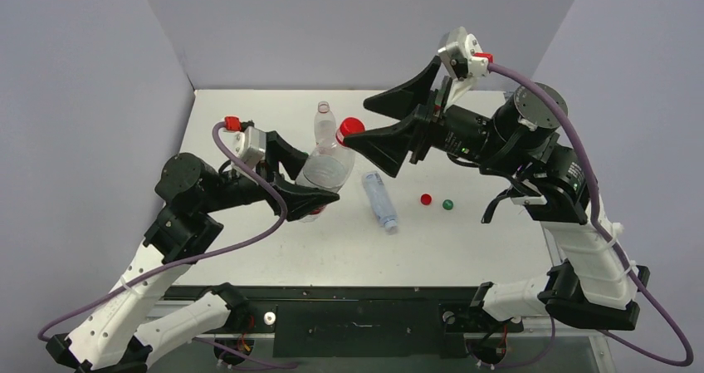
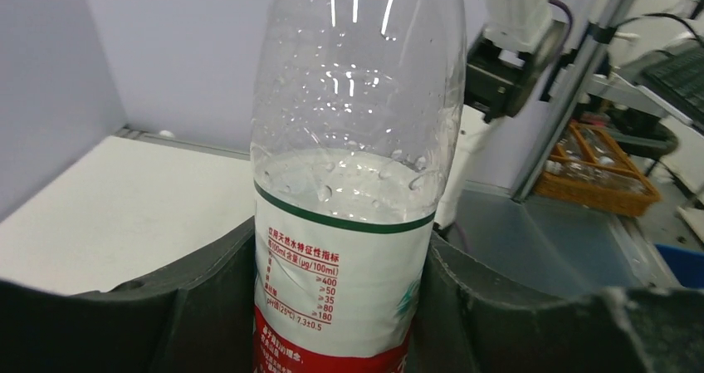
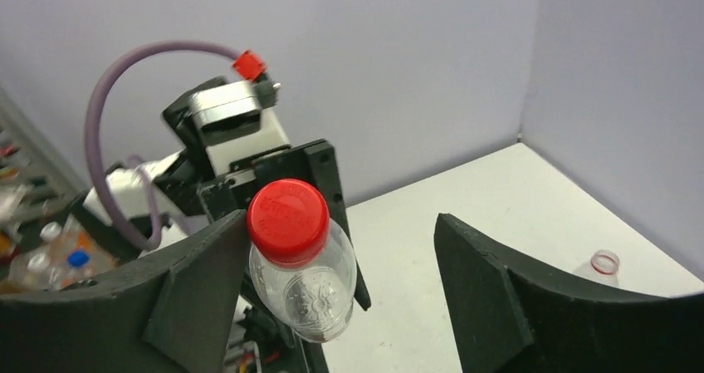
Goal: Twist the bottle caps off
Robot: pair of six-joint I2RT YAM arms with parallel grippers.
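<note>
1. The red cap [image 1: 351,126] sat on a red-labelled water bottle [image 1: 325,169], which was held tilted above the counter [image 1: 465,248].
2. An uncapped clear bottle [image 1: 324,117] stood just behind it. A label-less bottle [image 1: 379,200] lay on its side nearby, with a loose red cap [image 1: 426,198] and a green cap [image 1: 448,204] further right.
3. The left gripper [image 1: 322,175] clenched the bottle's body.
4. The right gripper [image 1: 357,120] reached in from the right, spread wide around the cap.

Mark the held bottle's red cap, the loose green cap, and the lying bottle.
red cap [image 3: 288,209]: right wrist view, top face, on the held bottle [image 3: 305,294].
green cap [image 1: 447,204]: top external view, its centre.
lying bottle [image 1: 379,200]: top external view, mid-body.
</note>
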